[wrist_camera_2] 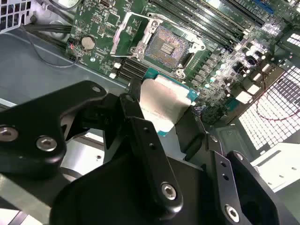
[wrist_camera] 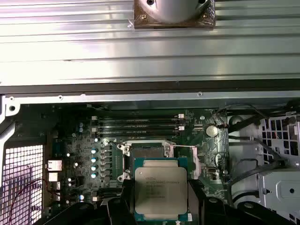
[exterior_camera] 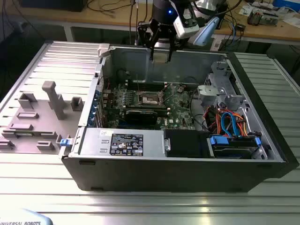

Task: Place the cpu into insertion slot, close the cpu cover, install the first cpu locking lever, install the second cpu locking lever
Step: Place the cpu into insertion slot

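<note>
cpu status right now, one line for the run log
gripper: shut on cpu | cpu: held above motherboard, not in socket | socket: empty | cpu cover: open

Brand lettering on white base (exterior_camera: 23,219); cpu (wrist_camera: 161,188), label (exterior_camera: 127,144) print illegible.

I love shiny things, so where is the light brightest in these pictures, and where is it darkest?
First wrist view: the ribbed metal table glares nearly white, and the cpu top shines softly. Second wrist view: the cpu gleams pale. Exterior view: bright streaks lie on the table in front, while the computer case has its near wall in deep shadow.
</note>
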Robot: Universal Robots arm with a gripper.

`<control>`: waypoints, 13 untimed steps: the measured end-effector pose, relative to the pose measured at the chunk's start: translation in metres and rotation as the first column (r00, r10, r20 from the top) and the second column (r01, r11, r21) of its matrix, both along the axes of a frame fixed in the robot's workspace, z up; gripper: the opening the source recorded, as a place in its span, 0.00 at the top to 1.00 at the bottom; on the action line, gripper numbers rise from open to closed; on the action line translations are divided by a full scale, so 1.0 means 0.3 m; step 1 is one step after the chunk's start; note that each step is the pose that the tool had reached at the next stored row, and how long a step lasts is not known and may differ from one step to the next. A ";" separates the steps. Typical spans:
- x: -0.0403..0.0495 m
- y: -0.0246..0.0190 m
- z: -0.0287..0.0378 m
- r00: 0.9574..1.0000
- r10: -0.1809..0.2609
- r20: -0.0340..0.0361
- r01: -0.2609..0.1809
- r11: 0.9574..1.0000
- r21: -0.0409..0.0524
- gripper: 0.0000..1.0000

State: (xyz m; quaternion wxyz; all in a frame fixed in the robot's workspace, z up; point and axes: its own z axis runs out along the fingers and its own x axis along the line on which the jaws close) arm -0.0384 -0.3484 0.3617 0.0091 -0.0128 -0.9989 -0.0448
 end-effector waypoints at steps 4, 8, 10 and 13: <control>0.000 0.000 0.000 1.000 0.000 0.000 0.000 1.000 0.000 0.46; 0.000 0.000 0.000 0.999 -0.036 0.000 0.036 0.999 0.000 0.46; 0.000 0.000 -0.001 0.998 -0.066 0.000 0.066 0.998 0.000 0.46; 0.000 0.000 -0.001 0.998 -0.067 0.000 0.067 0.998 0.000 0.46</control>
